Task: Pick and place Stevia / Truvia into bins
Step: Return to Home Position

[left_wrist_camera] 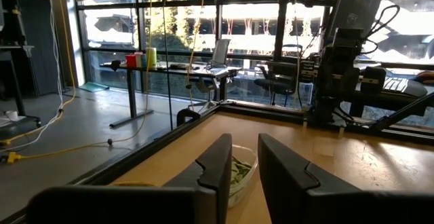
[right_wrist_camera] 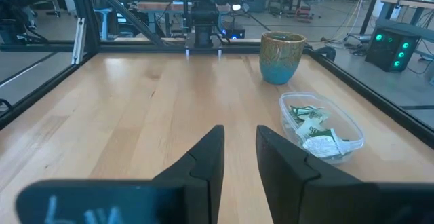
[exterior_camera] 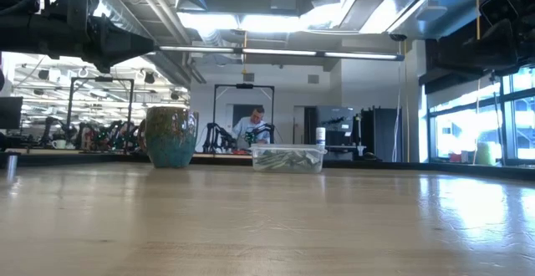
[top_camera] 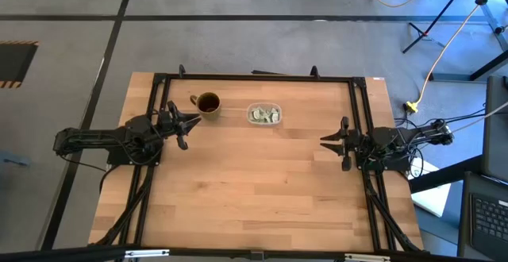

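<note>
The clear bin (top_camera: 264,105) stands on the table's far middle part, with several pale green and white Stevia / Truvia sachets (right_wrist_camera: 313,130) lying inside it. The low view shows the bin (exterior_camera: 288,158) resting flat on its base, and the right wrist view shows its rim (right_wrist_camera: 352,134). My left gripper (top_camera: 190,123) hovers at the table's left side, open, holding nothing, pointing level toward the bin (left_wrist_camera: 245,173). My right gripper (top_camera: 325,140) hovers at the right side, open, with nothing between its fingers (right_wrist_camera: 239,132).
A round brown and teal mug (top_camera: 208,103) stands just left of the bin (right_wrist_camera: 281,56). Black frame rails (top_camera: 254,77) run along the table's far, left and right edges. Bare wood fills the middle and near part (top_camera: 254,190). A person sits far off in the room (exterior_camera: 253,125).
</note>
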